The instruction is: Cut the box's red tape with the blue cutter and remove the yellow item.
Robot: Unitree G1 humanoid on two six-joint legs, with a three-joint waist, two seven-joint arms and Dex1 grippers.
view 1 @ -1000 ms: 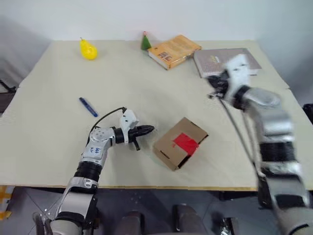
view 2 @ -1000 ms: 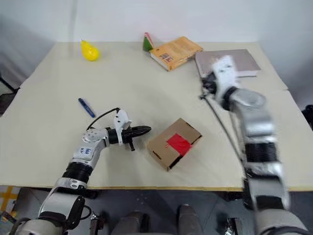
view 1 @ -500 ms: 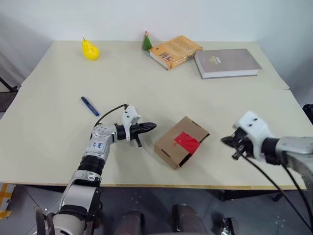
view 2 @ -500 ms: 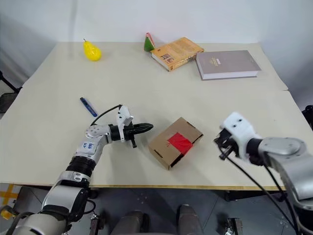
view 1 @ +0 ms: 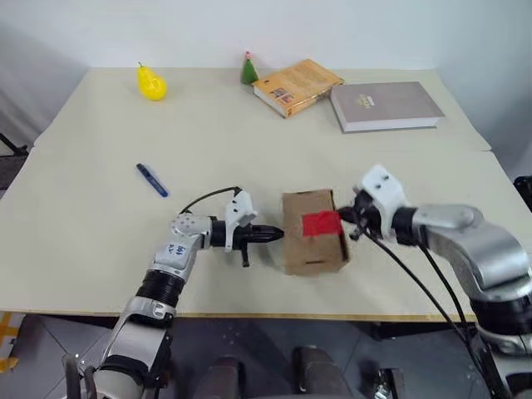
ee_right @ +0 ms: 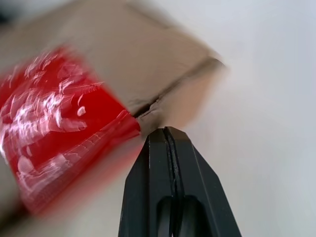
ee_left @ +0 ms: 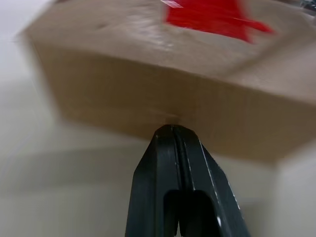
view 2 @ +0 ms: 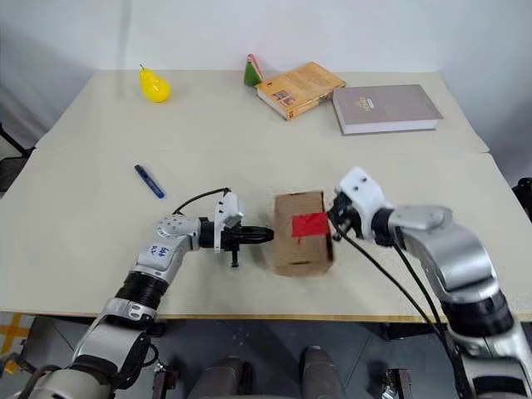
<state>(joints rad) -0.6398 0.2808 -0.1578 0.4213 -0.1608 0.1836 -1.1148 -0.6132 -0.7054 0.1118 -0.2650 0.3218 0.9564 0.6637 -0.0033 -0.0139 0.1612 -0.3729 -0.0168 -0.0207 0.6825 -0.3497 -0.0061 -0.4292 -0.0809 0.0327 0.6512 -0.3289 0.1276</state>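
the box [view 1: 313,230] is flanked near the table's front edge: the left gripper [view 1: 278,233], fingers pressed together, is met at its left wall, the right gripper [view 1: 342,218], likewise pressed together and empty, at the red tape [view 1: 320,223]. the blue cutter [view 1: 151,179] is seen well apart, far left, lying diagonally, nearer the left arm.

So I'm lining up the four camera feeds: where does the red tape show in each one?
Left eye view: red tape on the box top, toward the right gripper.
Right eye view: red tape, same spot on the box.
Left wrist view: along the upper edge, beyond the brown side wall.
Right wrist view: large, beside the shut fingers.
Shared landmark: the box's cardboard edge next to the tape.
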